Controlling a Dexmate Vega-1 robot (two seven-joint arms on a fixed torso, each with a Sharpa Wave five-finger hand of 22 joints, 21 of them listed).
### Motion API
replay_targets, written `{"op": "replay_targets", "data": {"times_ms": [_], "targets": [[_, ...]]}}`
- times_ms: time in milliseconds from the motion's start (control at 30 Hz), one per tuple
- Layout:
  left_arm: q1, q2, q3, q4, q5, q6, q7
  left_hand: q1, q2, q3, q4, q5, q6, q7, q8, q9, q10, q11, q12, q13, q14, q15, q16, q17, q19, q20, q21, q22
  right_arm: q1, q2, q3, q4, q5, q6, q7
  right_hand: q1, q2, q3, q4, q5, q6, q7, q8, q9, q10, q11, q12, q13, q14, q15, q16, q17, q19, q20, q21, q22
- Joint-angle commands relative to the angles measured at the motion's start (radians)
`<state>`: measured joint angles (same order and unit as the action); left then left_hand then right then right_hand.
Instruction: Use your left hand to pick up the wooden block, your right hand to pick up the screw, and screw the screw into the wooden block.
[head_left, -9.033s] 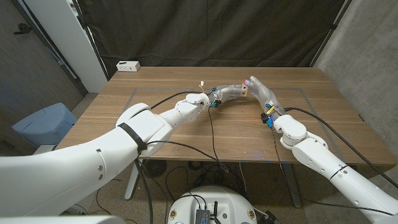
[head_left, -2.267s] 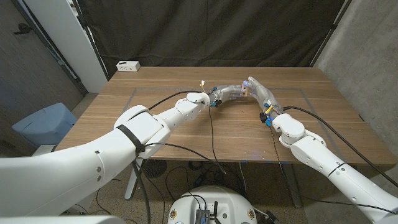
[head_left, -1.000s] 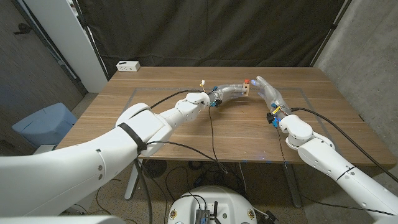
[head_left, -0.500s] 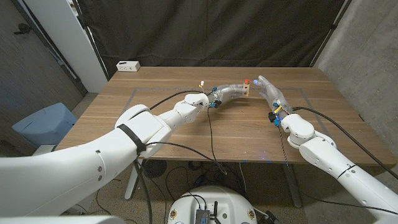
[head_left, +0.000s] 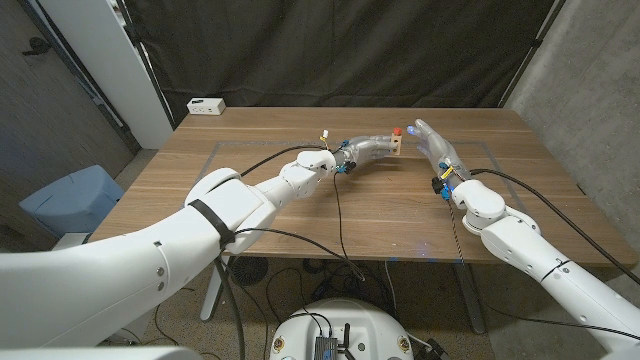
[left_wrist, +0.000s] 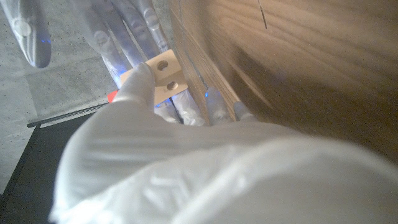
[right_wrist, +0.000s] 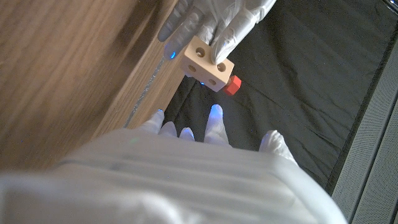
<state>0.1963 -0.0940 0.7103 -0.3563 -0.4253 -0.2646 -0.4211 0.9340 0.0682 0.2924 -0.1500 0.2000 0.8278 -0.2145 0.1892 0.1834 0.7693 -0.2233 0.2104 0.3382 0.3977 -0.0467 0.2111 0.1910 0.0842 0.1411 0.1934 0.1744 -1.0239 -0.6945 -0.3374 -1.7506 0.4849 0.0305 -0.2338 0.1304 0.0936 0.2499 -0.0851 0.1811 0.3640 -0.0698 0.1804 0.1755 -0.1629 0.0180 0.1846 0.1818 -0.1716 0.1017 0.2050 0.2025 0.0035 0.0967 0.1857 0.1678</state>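
Head view shows us both arms reaching over the wooden counter (head_left: 300, 215) toward its far middle, where our left hand (head_left: 366, 148) holds the wooden block (head_left: 397, 144) lifted above the surface. A red screw (head_left: 398, 131) sits on the block's upper side, its head at roughly twelve o'clock from the block. Our right hand (head_left: 436, 146) stands just beside the block at about three o'clock from it, apart from it, fingers extended and spread with nothing between them. In the right wrist view we see the block (right_wrist: 206, 63) as a pale cube with two round holes in the face toward us, gripped by the gloved fingers of our left hand (right_wrist: 219, 20), and the red screw (right_wrist: 232, 84) juts from one side of it; the fingertips of our right hand (right_wrist: 214, 127) reach toward the block with a clear gap left. In the left wrist view the back of our left hand (left_wrist: 186, 168) takes the near part of the picture, its fingers curled round the block (left_wrist: 163, 76), where two holes show again and a sliver of the red screw (left_wrist: 112, 96) peeks past the thumb; the spread fingers of our right hand (left_wrist: 118, 31) hang beyond. At the counter's far left corner, near ten o'clock from the block, lies a small white box (head_left: 206, 105).
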Motion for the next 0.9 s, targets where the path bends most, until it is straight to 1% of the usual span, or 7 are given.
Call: {"op": "replay_targets", "data": {"times_ms": [33,467,700,900], "targets": [[-0.008,-0.003,0.005,0.002,0.005,0.021,0.012,-0.007,0.005,0.009,-0.001,0.005,0.012,0.005,0.009,0.006,0.0,0.003,0.006,0.001,-0.001,-0.058,0.002,0.003,-0.005,0.0,0.005,0.005,0.027,0.007,-0.014,0.025,0.005,-0.002,0.019,-0.013,-0.001,0.002,0.008,0.001,-0.002,0.001,-0.005,0.002,-0.023,0.001,0.0,0.001,-0.082,0.01,-0.004,0.005,-0.007,0.003,0.0,0.003],[-0.011,-0.007,0.01,0.002,0.004,0.032,0.021,-0.006,0.005,0.009,-0.002,0.005,0.014,0.006,0.009,0.006,0.0,0.004,0.006,0.001,-0.001,-0.058,0.002,0.003,-0.005,0.0,0.005,0.005,0.028,0.002,-0.019,0.022,0.01,-0.008,0.028,-0.022,-0.001,0.0,0.013,0.001,0.004,-0.002,-0.001,0.002,-0.025,0.0,0.001,0.001,-0.085,0.01,-0.003,0.007,-0.009,0.002,0.001,0.003],[-0.011,-0.006,0.011,0.002,0.004,0.029,0.019,-0.006,0.006,0.009,-0.002,0.005,0.012,0.004,0.008,0.006,0.0,0.003,0.006,0.001,-0.002,-0.059,0.002,0.003,-0.005,0.0,0.005,0.005,0.035,0.01,-0.025,0.038,0.013,0.004,0.038,-0.023,-0.001,0.0,0.014,0.002,0.006,-0.001,0.0,0.002,-0.025,0.001,0.002,0.001,-0.085,0.01,-0.002,0.007,-0.01,0.002,0.001,0.003],[-0.01,-0.008,0.012,0.002,0.005,0.022,0.019,-0.007,0.007,0.009,-0.001,0.005,0.011,0.004,0.008,0.006,0.0,0.003,0.007,0.001,-0.002,-0.059,0.002,0.003,-0.005,0.0,0.005,0.005,0.037,0.008,-0.028,0.038,0.008,0.01,0.042,-0.023,0.0,0.001,0.014,0.003,0.007,-0.001,0.001,0.002,-0.025,0.001,0.002,0.001,-0.084,0.01,-0.002,0.007,-0.01,0.001,0.001,0.003]]}}
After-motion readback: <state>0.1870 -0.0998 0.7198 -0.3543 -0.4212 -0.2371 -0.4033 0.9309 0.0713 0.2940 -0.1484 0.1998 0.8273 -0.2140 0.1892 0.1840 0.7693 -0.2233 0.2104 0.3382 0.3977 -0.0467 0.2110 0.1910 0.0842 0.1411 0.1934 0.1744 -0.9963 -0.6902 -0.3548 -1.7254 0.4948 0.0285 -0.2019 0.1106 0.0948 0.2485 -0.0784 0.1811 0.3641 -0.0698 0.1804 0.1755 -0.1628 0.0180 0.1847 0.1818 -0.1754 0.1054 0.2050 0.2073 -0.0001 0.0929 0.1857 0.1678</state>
